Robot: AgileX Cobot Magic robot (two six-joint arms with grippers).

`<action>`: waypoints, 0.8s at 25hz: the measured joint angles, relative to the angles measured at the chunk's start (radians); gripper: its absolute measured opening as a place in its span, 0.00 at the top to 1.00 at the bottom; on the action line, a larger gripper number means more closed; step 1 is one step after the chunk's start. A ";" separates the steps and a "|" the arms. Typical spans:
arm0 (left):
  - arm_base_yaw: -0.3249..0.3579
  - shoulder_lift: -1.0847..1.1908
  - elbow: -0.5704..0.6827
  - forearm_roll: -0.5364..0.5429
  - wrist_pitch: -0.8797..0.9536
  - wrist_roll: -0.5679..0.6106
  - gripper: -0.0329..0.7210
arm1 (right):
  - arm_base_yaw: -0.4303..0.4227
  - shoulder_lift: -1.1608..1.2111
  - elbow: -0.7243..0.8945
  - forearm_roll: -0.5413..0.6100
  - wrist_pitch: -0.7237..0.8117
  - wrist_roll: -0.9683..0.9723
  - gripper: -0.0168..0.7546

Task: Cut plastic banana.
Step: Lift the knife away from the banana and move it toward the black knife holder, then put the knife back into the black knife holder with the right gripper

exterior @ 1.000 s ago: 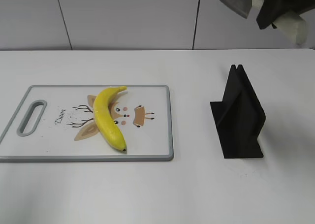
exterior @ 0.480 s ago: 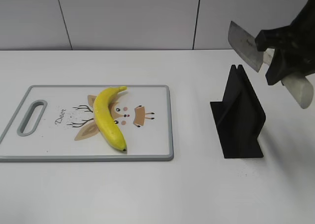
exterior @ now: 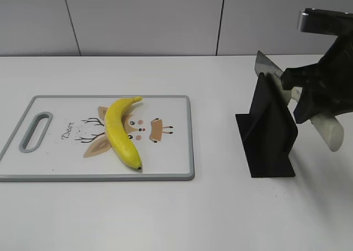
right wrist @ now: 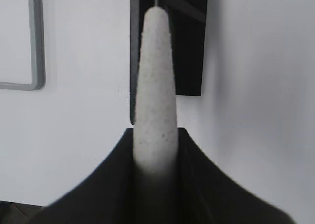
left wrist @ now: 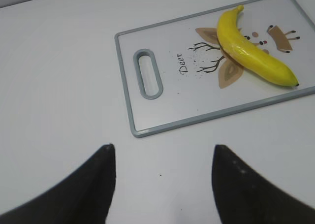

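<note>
The plastic banana [exterior: 120,132] lies whole on the deer-print cutting board [exterior: 176,105] at the left, also in the left wrist view [left wrist: 251,56]. My right gripper [exterior: 303,94] is shut on the white handle [right wrist: 156,86] of a knife. Its grey blade [exterior: 266,64] sits at the slot on top of the black knife stand [exterior: 267,135], partly hidden by it. My left gripper [left wrist: 162,147] is open and empty above bare table, short of the board's handle end [left wrist: 147,74]. It is out of the exterior view.
The board's grey rim [left wrist: 162,123] lies ahead of the left gripper. The black stand [right wrist: 189,47] stands upright on the white table, to the right of the board. A grey panelled wall [exterior: 143,19] runs behind the table.
My right gripper came down from the top right corner with the knife to the stand, and the blade now meets the stand's slot. Banana and board have not moved.
</note>
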 joint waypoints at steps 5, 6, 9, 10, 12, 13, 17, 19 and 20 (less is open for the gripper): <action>0.000 0.000 0.000 -0.003 -0.008 0.000 0.18 | 0.000 0.005 0.017 0.014 -0.032 0.002 0.74; 0.000 0.000 0.000 -0.003 -0.012 0.000 0.18 | 0.000 0.012 0.017 0.015 -0.034 0.002 0.74; 0.000 0.000 0.000 -0.004 -0.024 0.000 0.18 | 0.000 0.046 0.017 0.025 -0.034 0.002 0.74; 0.000 0.000 0.000 -0.004 -0.025 0.000 0.18 | 0.000 0.055 0.019 0.030 -0.034 0.003 0.74; 0.000 0.000 0.000 -0.004 -0.028 0.000 0.18 | 0.000 0.060 0.019 0.040 -0.036 0.003 0.74; 0.000 0.000 0.000 -0.004 -0.029 0.000 0.18 | 0.000 0.060 0.019 0.042 -0.036 0.003 0.74; 0.000 0.000 0.000 -0.004 -0.029 0.000 0.18 | 0.000 0.060 0.019 0.048 -0.036 -0.011 0.74; 0.000 0.000 0.000 -0.004 -0.030 0.000 0.18 | 0.000 0.060 0.019 0.051 -0.035 -0.025 0.70; 0.000 0.000 0.000 -0.004 -0.030 0.000 0.18 | 0.000 0.060 0.019 0.055 -0.033 -0.029 0.62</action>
